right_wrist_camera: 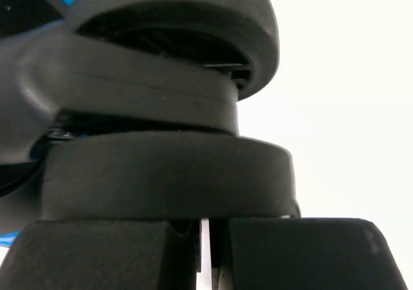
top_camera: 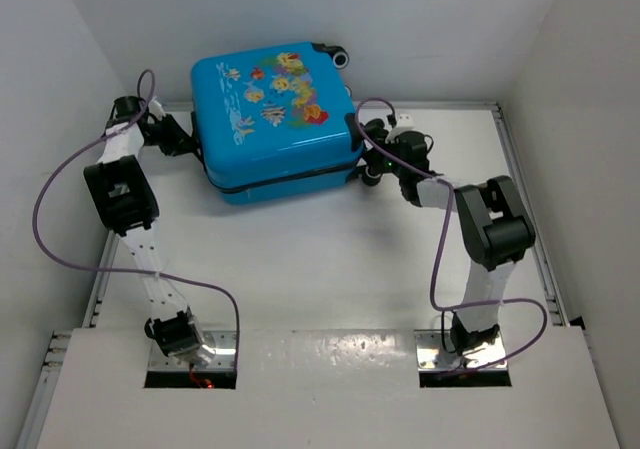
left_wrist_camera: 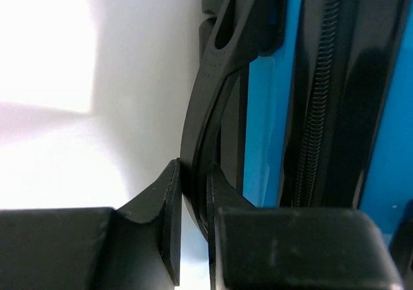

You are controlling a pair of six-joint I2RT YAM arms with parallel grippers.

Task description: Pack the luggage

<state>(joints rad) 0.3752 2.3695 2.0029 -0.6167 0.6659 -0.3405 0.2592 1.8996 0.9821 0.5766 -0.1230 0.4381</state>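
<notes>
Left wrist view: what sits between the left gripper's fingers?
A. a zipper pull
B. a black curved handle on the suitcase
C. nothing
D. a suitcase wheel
B: the left gripper has one finger on either side of the black curved handle, which is attached to the side of the luggage.
</notes>
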